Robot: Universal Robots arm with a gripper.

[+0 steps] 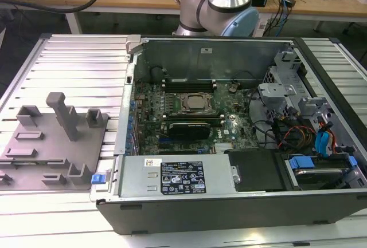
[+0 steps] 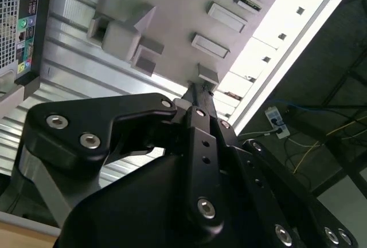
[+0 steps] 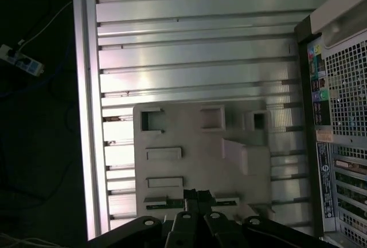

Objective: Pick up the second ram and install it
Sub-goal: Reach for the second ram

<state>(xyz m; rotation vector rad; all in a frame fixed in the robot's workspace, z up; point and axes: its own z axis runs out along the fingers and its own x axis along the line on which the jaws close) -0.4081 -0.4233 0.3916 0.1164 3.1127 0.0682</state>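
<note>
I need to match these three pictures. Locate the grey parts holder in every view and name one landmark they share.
Exterior view: the grey parts holder lies on the ribbed table, at the exterior view's left of the computer case.
First wrist view: the holder sits just beyond the end effector, with the case alongside.
Second wrist view: the holder lies past the end effector, near the case.
Shared landmark: the computer case.

No print can be read; a black label (image 1: pixel 182 183) and a small white sticker (image 1: pixel 152 162) sit on the power supply housing (image 1: pixel 218 174); a label strip (image 3: pixel 323 170) runs down the computer case's rear.
</note>
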